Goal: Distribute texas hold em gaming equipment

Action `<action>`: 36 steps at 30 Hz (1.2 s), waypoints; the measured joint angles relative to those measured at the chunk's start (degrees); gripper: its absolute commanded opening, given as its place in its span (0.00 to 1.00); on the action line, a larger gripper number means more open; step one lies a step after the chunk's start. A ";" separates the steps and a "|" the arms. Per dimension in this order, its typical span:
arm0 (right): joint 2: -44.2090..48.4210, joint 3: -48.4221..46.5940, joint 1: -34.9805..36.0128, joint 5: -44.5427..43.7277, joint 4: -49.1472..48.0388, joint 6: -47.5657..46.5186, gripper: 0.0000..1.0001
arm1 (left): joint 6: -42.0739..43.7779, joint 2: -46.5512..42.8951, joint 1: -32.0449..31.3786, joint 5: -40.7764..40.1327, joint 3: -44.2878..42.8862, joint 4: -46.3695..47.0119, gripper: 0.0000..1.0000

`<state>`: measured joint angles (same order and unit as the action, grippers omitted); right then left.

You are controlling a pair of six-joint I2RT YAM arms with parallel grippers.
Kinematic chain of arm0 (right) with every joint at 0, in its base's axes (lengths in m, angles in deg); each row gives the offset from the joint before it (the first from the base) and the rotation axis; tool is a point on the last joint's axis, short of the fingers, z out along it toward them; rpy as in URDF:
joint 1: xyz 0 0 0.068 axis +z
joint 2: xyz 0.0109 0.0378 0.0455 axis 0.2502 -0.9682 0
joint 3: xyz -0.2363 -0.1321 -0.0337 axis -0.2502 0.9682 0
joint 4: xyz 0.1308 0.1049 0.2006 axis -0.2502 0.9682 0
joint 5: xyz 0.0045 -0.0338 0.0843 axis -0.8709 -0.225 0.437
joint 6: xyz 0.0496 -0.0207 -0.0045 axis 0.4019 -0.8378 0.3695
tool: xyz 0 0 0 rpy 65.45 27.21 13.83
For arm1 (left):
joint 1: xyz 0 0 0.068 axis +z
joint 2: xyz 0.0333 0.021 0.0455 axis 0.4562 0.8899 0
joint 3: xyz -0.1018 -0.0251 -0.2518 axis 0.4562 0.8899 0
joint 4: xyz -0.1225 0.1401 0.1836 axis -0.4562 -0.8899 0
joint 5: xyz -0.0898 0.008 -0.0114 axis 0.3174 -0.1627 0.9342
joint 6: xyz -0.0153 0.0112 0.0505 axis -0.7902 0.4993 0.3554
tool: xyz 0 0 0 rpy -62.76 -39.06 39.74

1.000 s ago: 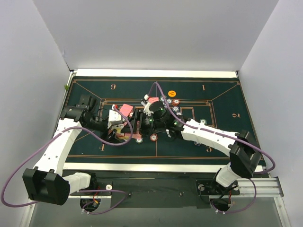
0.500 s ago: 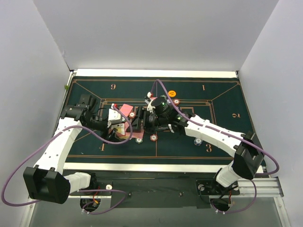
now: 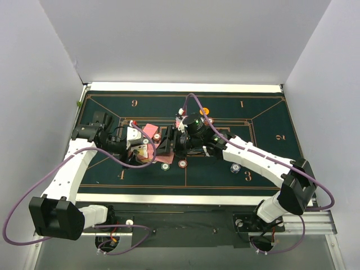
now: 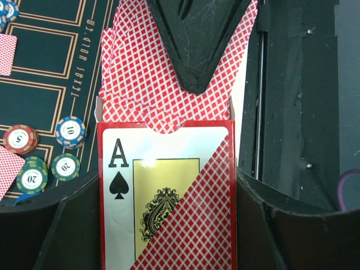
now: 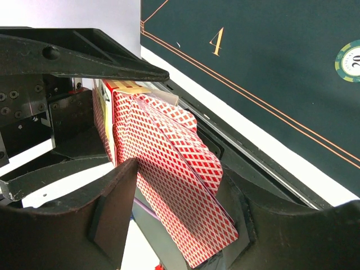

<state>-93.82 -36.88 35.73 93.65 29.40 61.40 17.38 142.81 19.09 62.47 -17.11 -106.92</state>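
Observation:
My left gripper (image 3: 139, 149) (image 4: 169, 222) is shut on a card box with an ace of spades front (image 4: 163, 191). Red-backed playing cards (image 4: 146, 79) fan out of its open top. My right gripper (image 3: 167, 143) (image 5: 180, 208) meets it over the green mat and is shut on those cards (image 5: 174, 163), which bend between its fingers (image 5: 115, 197). One right finger lies on the cards in the left wrist view (image 4: 197, 39). Loose chips (image 3: 183, 163) (image 4: 70, 131) lie on the mat. An orange button (image 3: 204, 111) lies behind the right wrist. The blue button is hidden.
The dark green felt mat (image 3: 253, 112) covers the table. A red-backed card (image 3: 149, 130) lies behind the left gripper. Chips lie at front centre (image 3: 165, 166) and right (image 3: 235, 168). A green chip (image 5: 349, 61) shows in the right wrist view. White walls enclose three sides.
My right gripper is still at the left gripper and grips the cards sticking out of the box. The left gripper has shifted slightly.

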 measured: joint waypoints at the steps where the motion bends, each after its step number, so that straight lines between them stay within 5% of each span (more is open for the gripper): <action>1: 0.00 0.00 0.00 0.00 -0.20 0.15 0.50 | -0.11 0.00 0.00 0.13 0.04 0.35 0.01; 36: 4.44 -3.06 -1.68 -0.92 5.40 -1.38 0.56 | -2.97 0.00 2.29 6.08 1.81 4.00 0.00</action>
<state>-89.39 -39.94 34.05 92.73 34.80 60.03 14.40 142.81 21.38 68.55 -15.30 -102.92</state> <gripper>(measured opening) 0.556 0.747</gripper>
